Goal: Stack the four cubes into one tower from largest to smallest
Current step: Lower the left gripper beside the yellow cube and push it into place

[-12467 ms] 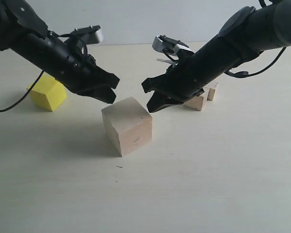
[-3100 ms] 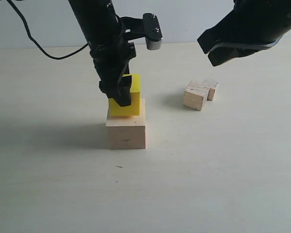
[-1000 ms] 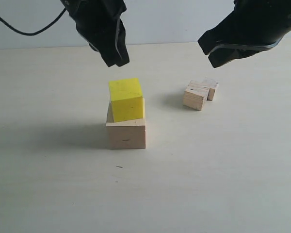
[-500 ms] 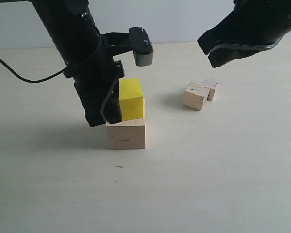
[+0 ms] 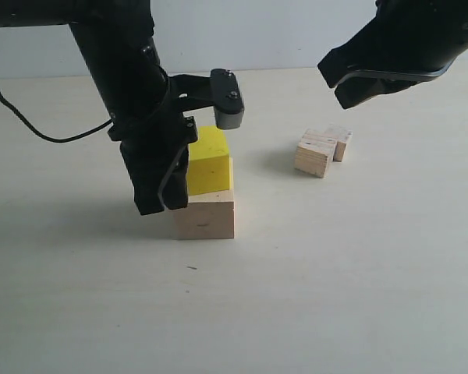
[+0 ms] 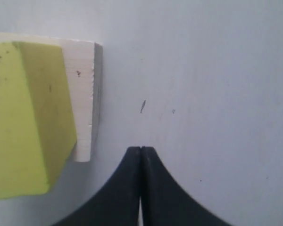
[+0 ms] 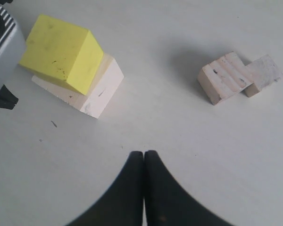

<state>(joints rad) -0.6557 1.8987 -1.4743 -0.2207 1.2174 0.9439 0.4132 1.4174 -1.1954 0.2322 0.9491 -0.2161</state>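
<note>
My left fingers [image 5: 150, 195] are clenched tip to tip and hold nothing. They point down just left of the stack, their tips level with the large pale wooden cube [image 5: 207, 218]. I cannot tell whether they brush its side. The yellow cube [image 5: 210, 165] sits on top of that large cube, twisted out of line with it. My right fingers [image 5: 359, 86] are pressed together in the same way, gripping nothing, and hang high above the tabletop [image 5: 335, 296] on the right. The grain-lined cube [image 5: 313, 157] lies on the tabletop to the right of the stack and well apart from it. The small pale cube [image 5: 341, 141] touches its far right side.
</note>
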